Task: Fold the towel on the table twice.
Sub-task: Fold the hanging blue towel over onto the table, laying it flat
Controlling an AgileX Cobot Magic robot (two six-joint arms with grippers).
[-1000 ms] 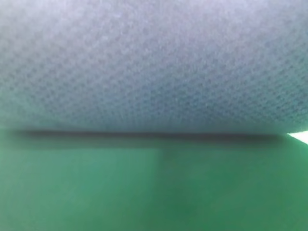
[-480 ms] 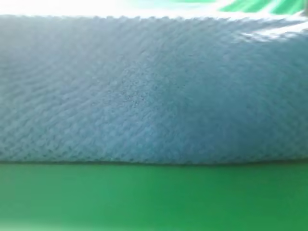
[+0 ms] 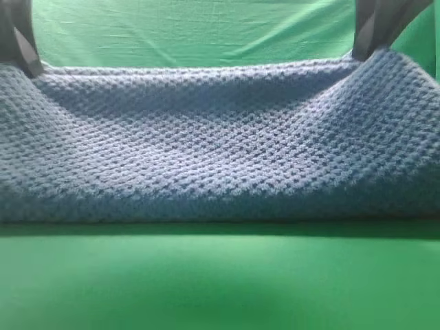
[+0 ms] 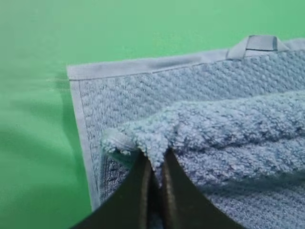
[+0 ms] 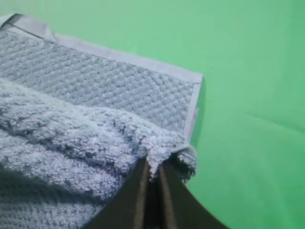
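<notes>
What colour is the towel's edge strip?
Pale grey-blue, plain and smooth; the towel's edge strip shows best in the left wrist view.

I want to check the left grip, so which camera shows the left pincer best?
The left wrist view: the left pincer is shut on the towel corner. Exterior high shows only its edge; the right wrist view shows none.

The towel (image 3: pixel 220 158) is being folded on the table (image 3: pixel 220 282), its near edge carried over the rest by both corners, pinched by the left gripper (image 4: pixel 155 167) and the right gripper (image 5: pixel 151 171).
</notes>
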